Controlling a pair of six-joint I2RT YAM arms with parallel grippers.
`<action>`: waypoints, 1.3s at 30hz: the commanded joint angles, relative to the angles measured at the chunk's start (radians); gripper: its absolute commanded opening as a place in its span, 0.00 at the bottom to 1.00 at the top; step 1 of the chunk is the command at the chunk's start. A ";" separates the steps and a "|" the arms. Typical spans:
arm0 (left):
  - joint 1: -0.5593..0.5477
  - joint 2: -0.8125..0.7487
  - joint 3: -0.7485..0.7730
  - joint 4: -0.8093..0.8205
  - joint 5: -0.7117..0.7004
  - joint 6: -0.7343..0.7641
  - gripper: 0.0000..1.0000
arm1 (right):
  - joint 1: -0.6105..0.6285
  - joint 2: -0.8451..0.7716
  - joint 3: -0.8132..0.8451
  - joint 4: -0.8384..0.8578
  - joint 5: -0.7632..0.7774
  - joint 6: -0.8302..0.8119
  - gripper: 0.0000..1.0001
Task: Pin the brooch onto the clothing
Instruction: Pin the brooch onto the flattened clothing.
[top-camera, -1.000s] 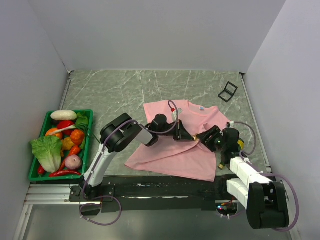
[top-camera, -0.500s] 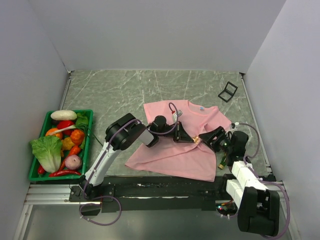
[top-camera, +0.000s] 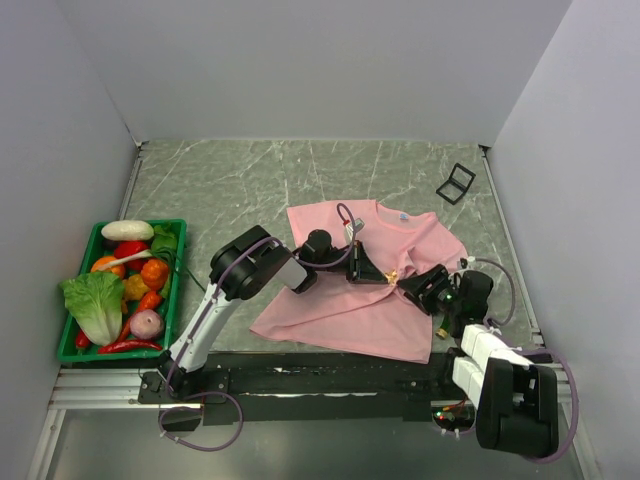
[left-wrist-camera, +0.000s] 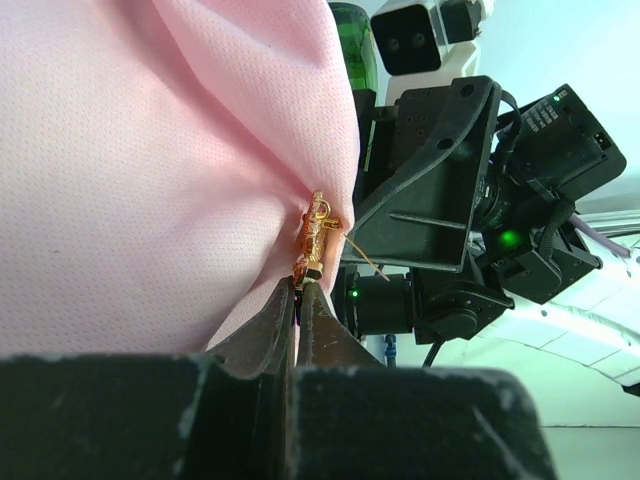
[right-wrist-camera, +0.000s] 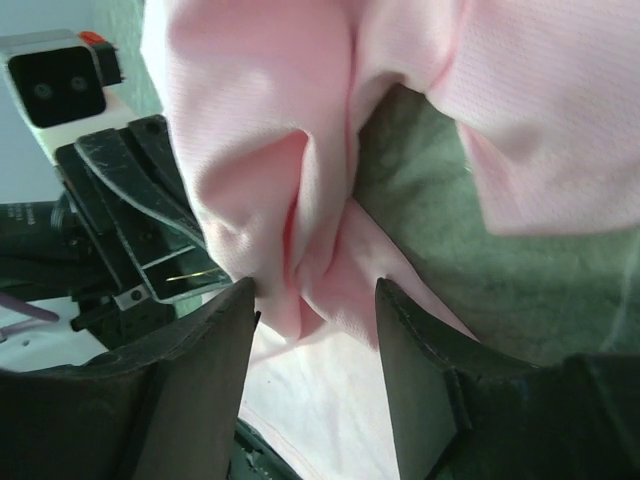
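Observation:
The pink T-shirt lies rumpled on the marble table, neck label at the far side. My left gripper reaches over its middle. In the left wrist view the left gripper is shut on the lower end of the small orange-gold brooch, which sits against a raised fold of the shirt; the brooch also shows in the top view. My right gripper faces it from the right, open. In the right wrist view the right gripper straddles a fold of pink fabric, with the fingers not closed on it.
A green basket of vegetables stands at the left edge. A small black frame-like object lies at the far right of the table. Grey walls close in the table on three sides.
My right gripper has drawn back a little to the right and nearer, away from the brooch, and its arm has changed pose. The left gripper has hardly moved.

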 joint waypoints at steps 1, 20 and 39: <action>0.002 -0.004 0.024 0.075 0.022 -0.012 0.01 | -0.006 0.032 0.006 0.168 -0.048 0.019 0.57; 0.002 -0.019 0.016 0.087 0.025 -0.018 0.01 | -0.005 0.063 0.009 0.233 -0.072 0.022 0.55; 0.002 -0.042 -0.007 0.087 0.022 -0.002 0.01 | -0.003 0.107 0.016 0.262 -0.058 0.005 0.53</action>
